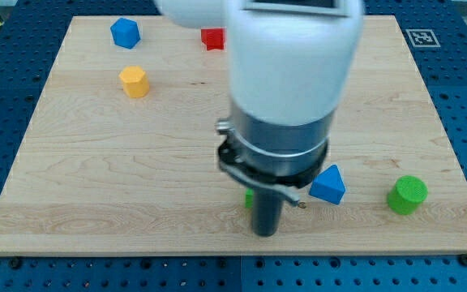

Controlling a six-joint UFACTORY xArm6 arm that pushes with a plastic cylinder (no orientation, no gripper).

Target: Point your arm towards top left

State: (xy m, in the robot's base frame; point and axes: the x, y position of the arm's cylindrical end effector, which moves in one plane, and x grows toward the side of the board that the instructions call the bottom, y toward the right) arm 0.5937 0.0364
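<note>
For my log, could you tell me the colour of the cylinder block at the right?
Green, clearest in the camera view.

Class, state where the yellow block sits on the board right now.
The yellow block sits in the view's upper left of the wooden board, just below the blue block and left of the red block, far from my tip.

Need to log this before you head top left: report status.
My tip low centre, beside blue triangular block. Blue block, yellow block sit top left. Small green bit peeking behind rod.
</note>
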